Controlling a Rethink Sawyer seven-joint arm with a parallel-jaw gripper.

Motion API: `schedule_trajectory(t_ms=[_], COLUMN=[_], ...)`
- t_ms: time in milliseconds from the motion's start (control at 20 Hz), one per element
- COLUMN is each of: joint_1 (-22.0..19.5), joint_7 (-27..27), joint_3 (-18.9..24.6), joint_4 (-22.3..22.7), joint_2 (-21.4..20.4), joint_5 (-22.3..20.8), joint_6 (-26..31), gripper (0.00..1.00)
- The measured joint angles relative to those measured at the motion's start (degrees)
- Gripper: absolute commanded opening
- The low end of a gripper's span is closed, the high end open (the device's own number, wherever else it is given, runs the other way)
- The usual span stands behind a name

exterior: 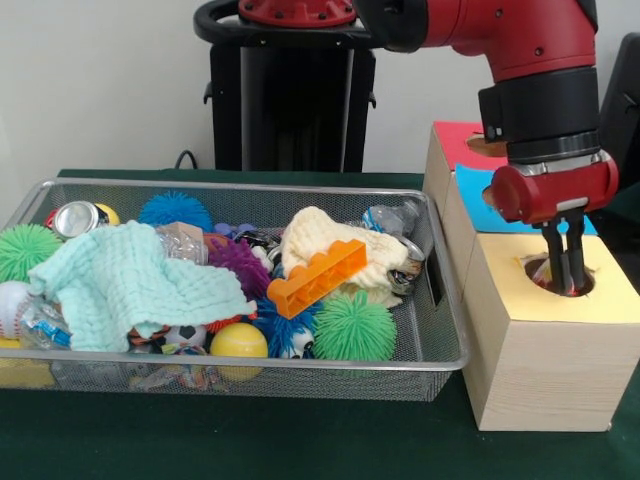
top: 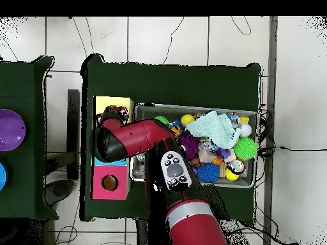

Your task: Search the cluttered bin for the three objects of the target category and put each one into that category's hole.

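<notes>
My gripper point(exterior: 565, 287) hangs tilted over the yellow-topped wooden box point(exterior: 610, 300), right of the bin. Its fingertips dip into that box's round hole point(exterior: 538, 270), and the fingers are closed on a small red-and-white object there. The wire mesh bin point(exterior: 300, 366) holds an orange toothed brick point(exterior: 318, 278) lying on a cream knitted cloth point(exterior: 320, 235). Also in it are a mint cloth point(exterior: 130, 280), green spiky balls point(exterior: 352, 327), a blue spiky ball point(exterior: 175, 208), a yellow ball point(exterior: 238, 341) and a crushed can point(exterior: 76, 217). In the overhead view the arm point(top: 137, 137) covers the gripper.
Behind the yellow box stand a blue-topped box point(exterior: 473, 188) and a red-topped box point(exterior: 455, 135) with its own hole point(exterior: 487, 146). Overhead, the yellow box point(top: 114, 104) and the pink box point(top: 110, 183) are both left of the bin point(top: 137, 171). A purple disc point(top: 11, 129) lies on a separate table.
</notes>
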Motion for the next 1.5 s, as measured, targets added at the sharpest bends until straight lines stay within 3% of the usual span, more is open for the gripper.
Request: schedule_trajectory(t_ms=[600,650,1150,1500], joint_1=[0.23,0.48,1.89,1.58], joint_7=[0.0,0.0,0.0,0.0], joint_3=[-0.04,-0.11,-0.26,-0.18], joint_4=[-0.02,-0.03,-0.35,0.02], joint_2=[-2.26,-2.27,-2.25,-3.0], joint_5=[-0.01,-0.01,-0.02,-0.13], joint_6=[2.15,3.21,10.62,12.26], gripper=[0.0,1.0,1.0,1.0])
